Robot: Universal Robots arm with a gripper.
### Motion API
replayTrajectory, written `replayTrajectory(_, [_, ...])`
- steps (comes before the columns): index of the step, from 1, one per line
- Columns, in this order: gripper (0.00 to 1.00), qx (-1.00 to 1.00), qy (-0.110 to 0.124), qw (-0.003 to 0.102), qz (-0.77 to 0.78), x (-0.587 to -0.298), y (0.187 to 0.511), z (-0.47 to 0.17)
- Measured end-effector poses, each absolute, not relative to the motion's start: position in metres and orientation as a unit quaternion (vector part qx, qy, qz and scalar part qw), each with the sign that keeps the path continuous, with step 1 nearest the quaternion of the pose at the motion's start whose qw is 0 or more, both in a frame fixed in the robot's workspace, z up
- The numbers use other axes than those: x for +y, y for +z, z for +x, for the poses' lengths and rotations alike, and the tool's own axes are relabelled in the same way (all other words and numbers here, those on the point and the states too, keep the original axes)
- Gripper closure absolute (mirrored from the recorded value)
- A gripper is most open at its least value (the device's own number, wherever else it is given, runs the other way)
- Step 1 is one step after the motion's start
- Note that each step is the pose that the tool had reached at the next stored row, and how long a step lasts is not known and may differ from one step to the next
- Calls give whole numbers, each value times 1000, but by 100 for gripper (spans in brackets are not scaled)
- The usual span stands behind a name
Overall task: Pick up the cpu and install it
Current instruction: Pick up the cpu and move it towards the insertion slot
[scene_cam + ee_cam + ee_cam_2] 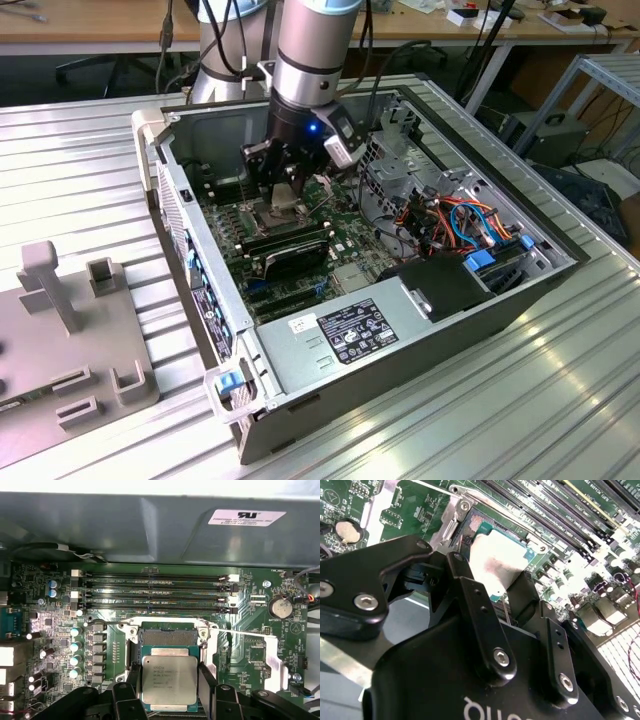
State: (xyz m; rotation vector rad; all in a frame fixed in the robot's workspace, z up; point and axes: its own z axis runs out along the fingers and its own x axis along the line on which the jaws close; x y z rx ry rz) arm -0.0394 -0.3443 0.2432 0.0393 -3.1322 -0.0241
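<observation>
My gripper (284,188) reaches down into the open computer case (200,250), over the green motherboard. It is shut on the cpu (167,682), a small square chip with a silver-grey top, held by two opposite edges between the black fingers (206,677). In the first wrist view the cpu covers the part of the open socket (167,637) nearest my gripper, and the socket's far part shows bare. In the second wrist view the cpu (495,560) looks pale between the fingertips, over the socket's metal frame (457,510). I cannot tell whether it touches the socket.
Long black memory slots (155,592) lie just beyond the socket, under the case wall (125,525). A coin battery (280,607) sits to one side. Orange and blue cables (455,225) and a power supply (350,335) fill the case toward the exterior view's right. A grey fixture (70,330) stands at its left.
</observation>
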Motion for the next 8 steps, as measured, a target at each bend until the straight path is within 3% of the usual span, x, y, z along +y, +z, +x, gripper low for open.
replayTrajectory(8, [45,-1000,-8,4,13,-344,255,-39])
